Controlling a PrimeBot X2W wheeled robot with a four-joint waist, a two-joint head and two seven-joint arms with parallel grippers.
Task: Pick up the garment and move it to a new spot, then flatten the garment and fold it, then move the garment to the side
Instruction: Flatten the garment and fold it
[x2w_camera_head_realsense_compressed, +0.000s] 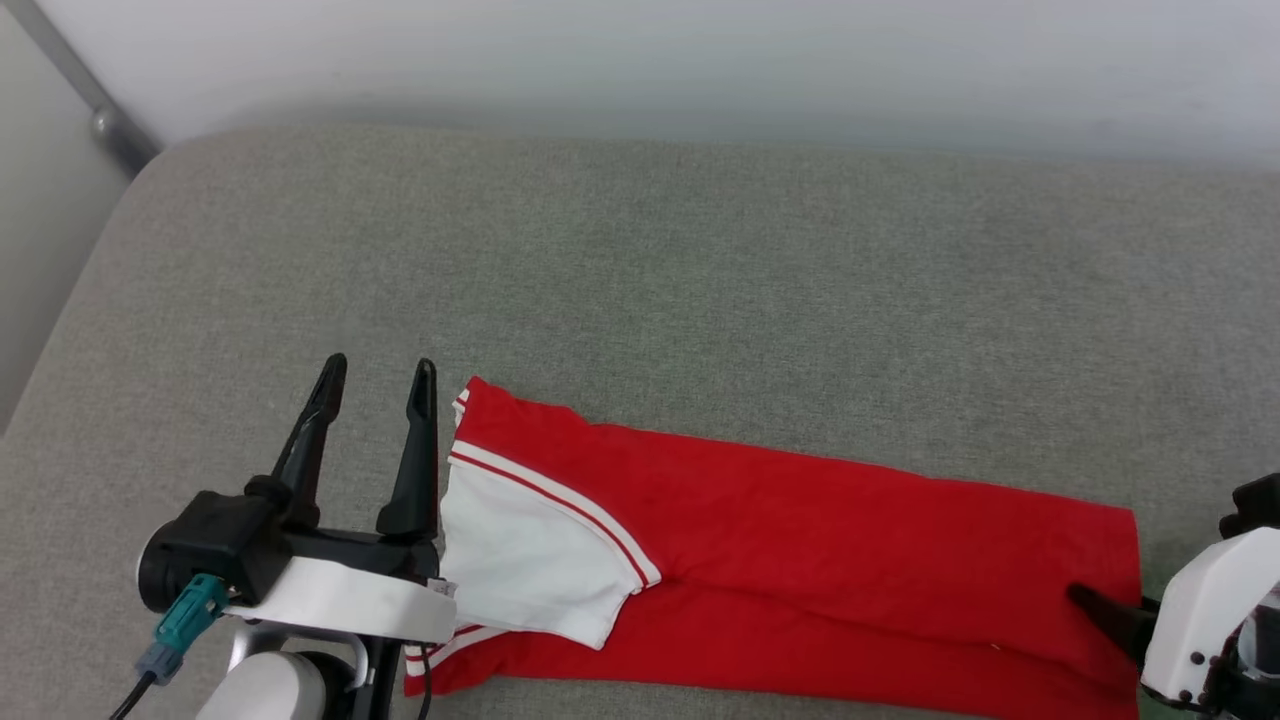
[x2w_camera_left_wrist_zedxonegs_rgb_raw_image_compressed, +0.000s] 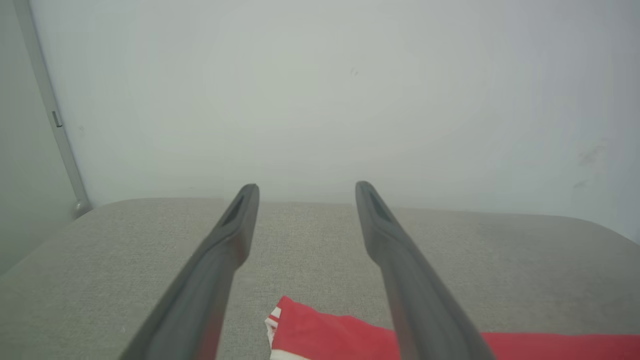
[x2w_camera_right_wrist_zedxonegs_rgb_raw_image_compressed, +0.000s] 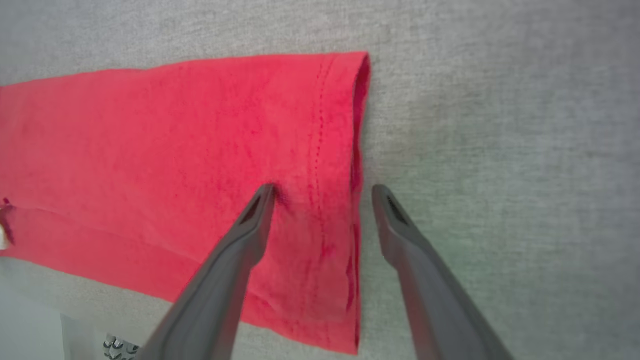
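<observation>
Jersey (x2w_camera_head_realsense_compressed: 800, 540) lies folded into a long strip on the grey cushion (x2w_camera_head_realsense_compressed: 700, 250) — your left gripper (x2w_camera_head_realsense_compressed: 380, 365) gapes beside its sleeve (x2w_camera_head_realsense_compressed: 530, 550) end, right gripper (x2w_camera_right_wrist_zedxonegs_rgb_raw_image_compressed: 324, 190) splayed astride the hem (x2w_camera_right_wrist_zedxonegs_rgb_raw_image_compressed: 357, 125), likely set for another fold

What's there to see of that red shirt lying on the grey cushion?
The garment is red knit, folded into a long band across the grey cushion. A white sleeve with red-white striped trim lies on top at its left end; the stitched hem ends the right. One finger of the open right gripper hovers over the fabric there.
</observation>
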